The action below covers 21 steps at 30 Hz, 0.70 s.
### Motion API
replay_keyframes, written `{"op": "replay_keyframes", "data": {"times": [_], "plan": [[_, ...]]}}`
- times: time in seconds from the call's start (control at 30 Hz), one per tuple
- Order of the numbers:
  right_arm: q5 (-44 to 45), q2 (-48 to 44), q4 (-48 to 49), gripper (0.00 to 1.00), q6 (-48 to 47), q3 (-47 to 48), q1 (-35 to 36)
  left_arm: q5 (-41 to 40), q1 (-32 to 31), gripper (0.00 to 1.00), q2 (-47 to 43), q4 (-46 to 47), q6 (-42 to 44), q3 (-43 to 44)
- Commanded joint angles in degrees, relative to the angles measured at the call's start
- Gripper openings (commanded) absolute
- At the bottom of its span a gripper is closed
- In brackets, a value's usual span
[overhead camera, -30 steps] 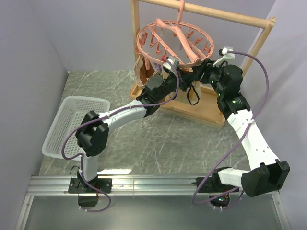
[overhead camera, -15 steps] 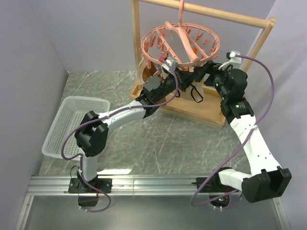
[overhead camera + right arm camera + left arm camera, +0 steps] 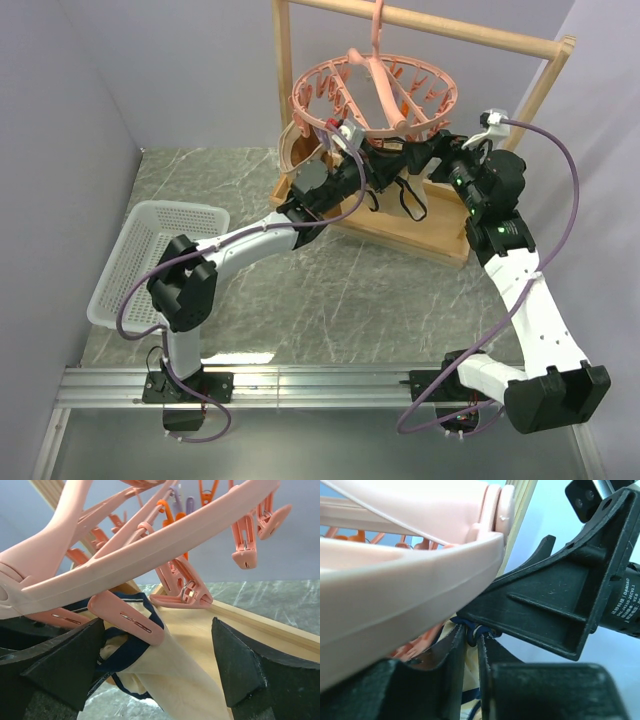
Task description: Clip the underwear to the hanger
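While left pincer (image 3: pixel 472 635) pinched underwear (image 3: pixel 175 670), hanger (image 3: pixel 382 95) swung right.

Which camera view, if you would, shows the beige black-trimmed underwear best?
The right wrist view: the beige black-trimmed underwear hangs plainly under pegs of the salmon-pink plastic hanger. The left wrist shows a sliver between its fingers; the top view hides most behind the arms.

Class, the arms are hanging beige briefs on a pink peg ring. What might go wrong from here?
1. The left gripper is opening around just the thin dark trim of the beige briefs; it may slip free.
2. The open right gripper crowds under the salmon-pink plastic ring hanger, which hangs by a hook; a nudge could swing its pegs away.
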Motion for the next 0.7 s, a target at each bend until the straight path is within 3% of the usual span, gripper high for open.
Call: {"op": "replay_keyframes", "data": {"times": [0.0,0.3,0.67], "plan": [[-2.64,-1.21,-2.68,0.94,-0.15,-1.04,-0.12,-1.16,0.64,0.22,-6.39,9.32,0.85,0.28],[-2.46,-1.39,-3.20,0.98,-1.81,-0.60,-0.12,1.21,0.81,0.43,-10.69,7.21,1.11,-6.22],[-4.75,-1.65,-4.52,1.00,-5.33,-1.57,-0.21,3.67,0.90,0.50,-18.68,1.41,2.60,-18.00]]}}
